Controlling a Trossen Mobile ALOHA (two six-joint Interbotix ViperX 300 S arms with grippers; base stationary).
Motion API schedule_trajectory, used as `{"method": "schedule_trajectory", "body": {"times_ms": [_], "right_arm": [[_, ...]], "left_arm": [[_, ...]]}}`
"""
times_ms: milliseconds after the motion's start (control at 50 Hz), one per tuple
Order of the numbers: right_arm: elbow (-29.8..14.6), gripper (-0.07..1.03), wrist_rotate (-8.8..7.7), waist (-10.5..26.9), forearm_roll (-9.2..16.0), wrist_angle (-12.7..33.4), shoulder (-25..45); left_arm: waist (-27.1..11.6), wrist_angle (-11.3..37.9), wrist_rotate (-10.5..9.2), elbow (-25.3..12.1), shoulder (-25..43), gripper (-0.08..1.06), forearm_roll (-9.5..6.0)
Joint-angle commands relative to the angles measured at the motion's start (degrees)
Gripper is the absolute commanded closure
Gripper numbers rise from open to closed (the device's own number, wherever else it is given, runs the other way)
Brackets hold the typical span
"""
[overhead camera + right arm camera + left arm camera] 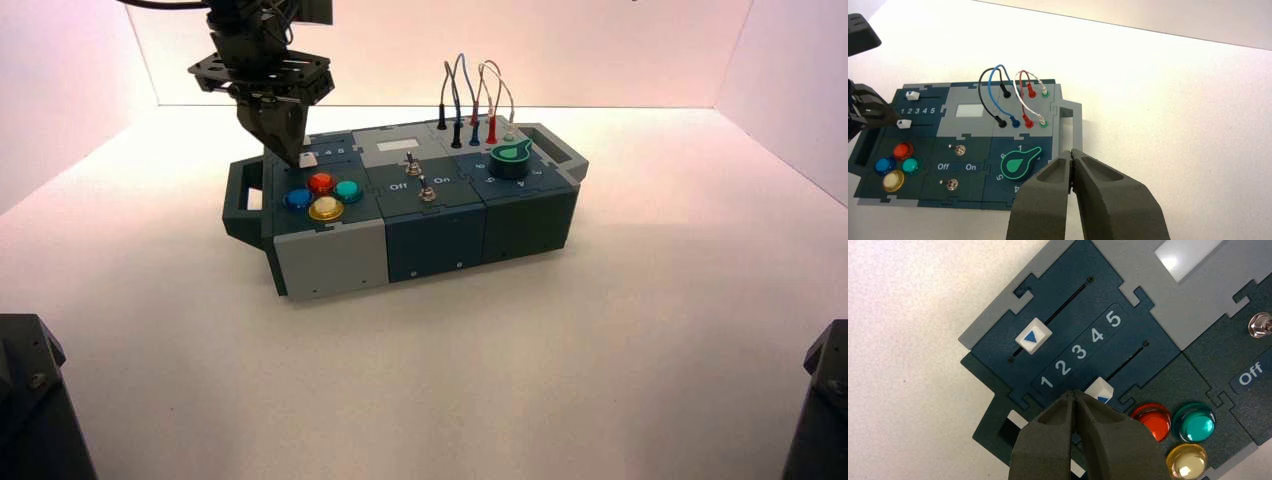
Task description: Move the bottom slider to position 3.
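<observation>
A: Where the left tool (1074, 395) comes down on the box, what is listed?

B: Item one: left tool, dark grey fingers clenched tip to tip, gripping nothing, its tips just beside the bottom slider (1099, 390), a small white rounded-square plastic knob with a blue triangle, on the side toward the box's end handle.

A: Position of that knob?

B: Its slot runs alongside the row of white digits on the dark teal panel; the knob sits roughly level with digit 2, short of position 3 (1079, 351). Partly hidden by the tool, so not exact.

A: The twin?

B: Item two: top slider (1033, 335), white knob, same pattern, close to level with digit 2.

A: Remaining entries?

B: Red round button (1153, 418), teal round button (1195, 422), yellow round button (1187, 460), all just beside the lower slot. Blue round button (297, 199) too. Green pointer knob (1019, 164), two metal toggle switches (426, 191), looped wires (472, 92).

A: Right tool (1071, 159)?

B: Clenched, empty, hanging over the white surface (620, 330) near the knob end of the box.
</observation>
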Motion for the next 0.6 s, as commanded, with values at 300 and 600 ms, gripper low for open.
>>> {"method": "schedule_trajectory", "body": {"times_ms": [300, 600], "right_arm": [[-2.11, 0.99, 0.09, 0.09, 0.18, -0.26, -0.09], [-2.11, 0.99, 0.09, 0.00, 0.18, -0.26, -0.09]], "left_arm": [[-1.05, -0.53, 0.35, -1.05, -0.18, 1.01, -0.09], [-1.23, -0.79, 0.35, -1.14, 0.00, 1.01, -0.09]]}}
